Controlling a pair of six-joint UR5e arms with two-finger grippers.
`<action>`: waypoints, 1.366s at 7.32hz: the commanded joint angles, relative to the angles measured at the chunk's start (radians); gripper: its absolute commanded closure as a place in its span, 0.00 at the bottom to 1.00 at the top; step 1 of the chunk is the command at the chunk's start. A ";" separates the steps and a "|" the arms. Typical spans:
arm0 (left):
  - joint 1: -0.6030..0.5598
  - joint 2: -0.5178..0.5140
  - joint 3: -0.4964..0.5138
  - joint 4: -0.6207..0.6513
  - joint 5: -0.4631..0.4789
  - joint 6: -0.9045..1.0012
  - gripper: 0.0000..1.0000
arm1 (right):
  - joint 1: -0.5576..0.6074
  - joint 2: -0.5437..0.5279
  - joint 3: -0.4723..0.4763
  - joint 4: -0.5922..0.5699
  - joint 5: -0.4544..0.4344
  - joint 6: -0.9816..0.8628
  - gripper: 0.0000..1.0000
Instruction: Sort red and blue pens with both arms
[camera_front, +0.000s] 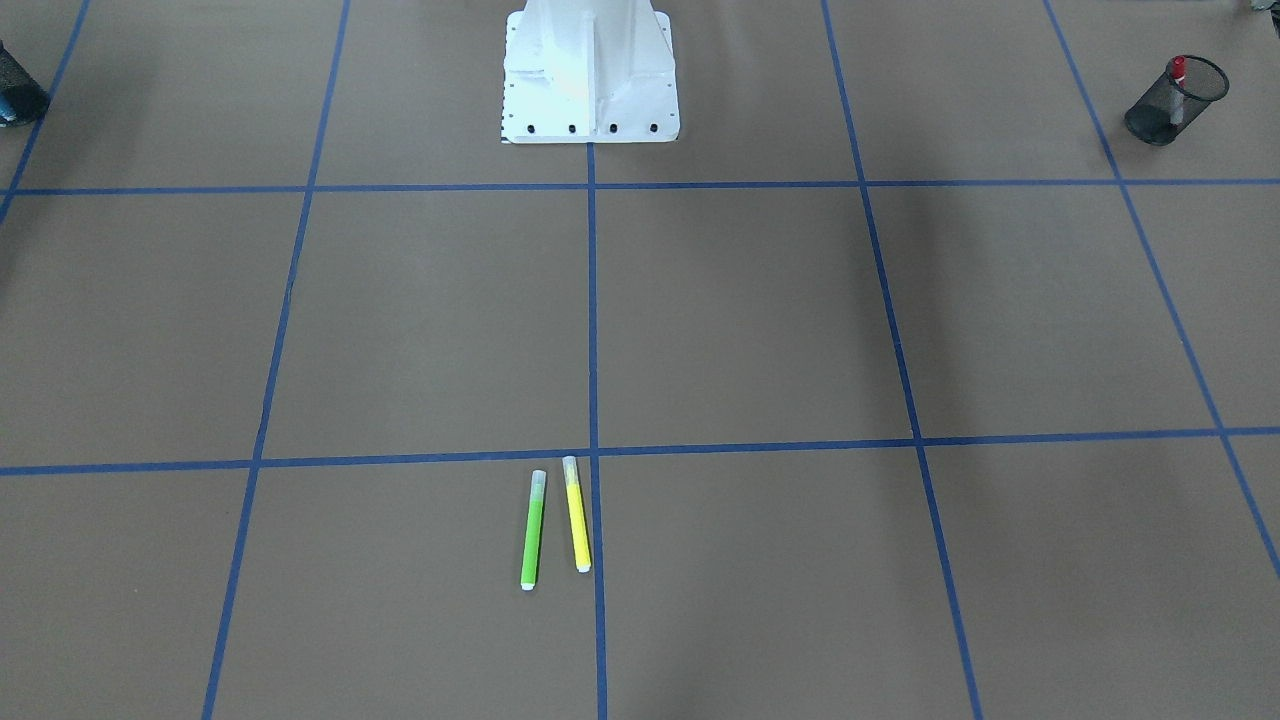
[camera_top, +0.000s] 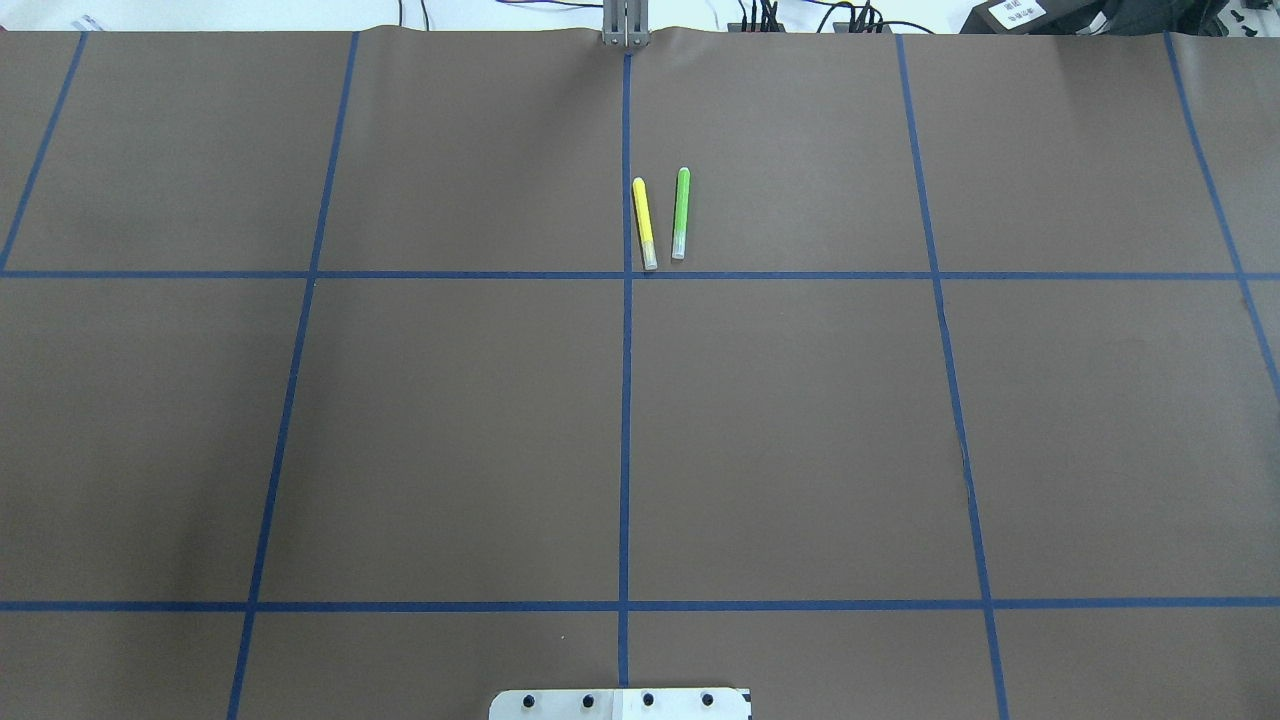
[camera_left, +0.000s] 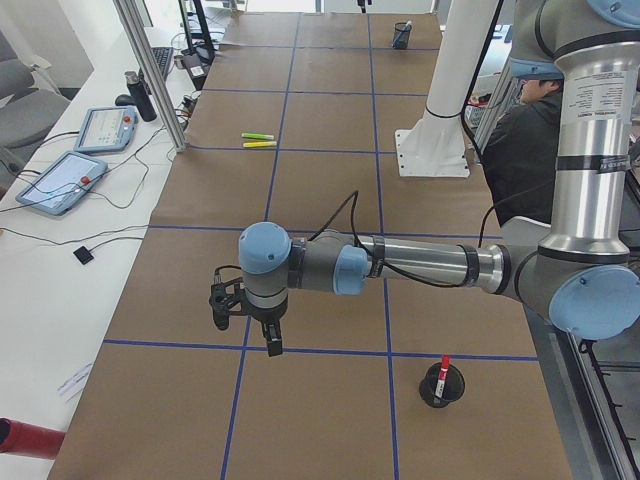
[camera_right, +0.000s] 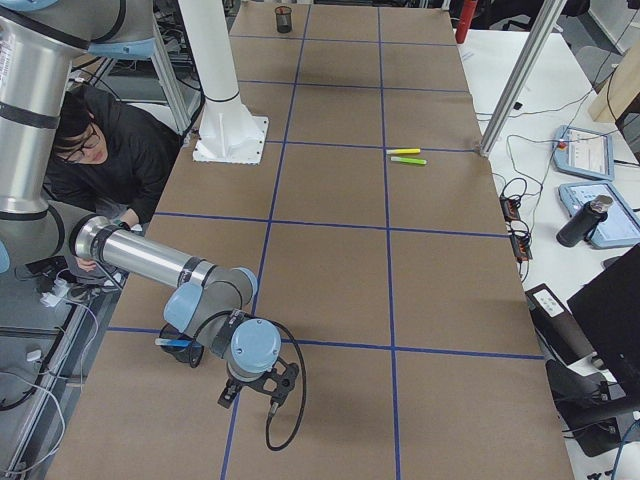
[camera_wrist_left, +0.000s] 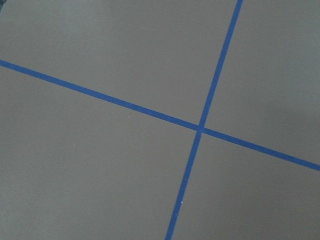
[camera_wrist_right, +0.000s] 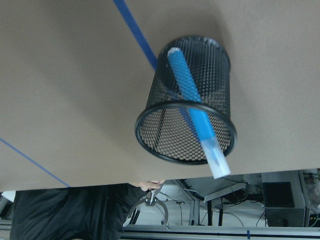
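The red pen (camera_front: 1178, 70) stands upright in a black mesh cup (camera_front: 1170, 105), also seen as the red pen (camera_left: 444, 364) near the left arm's base. The blue pen (camera_wrist_right: 195, 110) leans inside another black mesh cup (camera_wrist_right: 185, 125), its pale cap sticking out past the rim; the blue pen (camera_right: 172, 342) also shows beside the right arm. My left gripper (camera_left: 248, 328) hangs over bare table by a tape crossing. My right gripper (camera_right: 252, 398) hovers near its cup. Both show only in the side views, and both are open.
A green marker (camera_top: 680, 212) and a yellow marker (camera_top: 644, 222) lie side by side at the far middle of the table. The white pedestal (camera_front: 590, 75) stands at the robot's side. A person (camera_right: 110, 150) sits behind the robot. Tablets (camera_left: 62, 182) lie off the table.
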 joint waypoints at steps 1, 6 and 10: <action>0.014 0.022 -0.001 -0.053 0.015 -0.001 0.00 | -0.003 0.058 -0.042 0.183 0.014 0.059 0.01; 0.018 0.026 0.013 -0.116 0.030 0.001 0.00 | -0.010 0.157 -0.047 0.284 0.017 0.096 0.01; 0.089 0.033 0.034 -0.116 0.097 -0.001 0.00 | -0.093 0.353 -0.020 0.135 0.017 0.231 0.01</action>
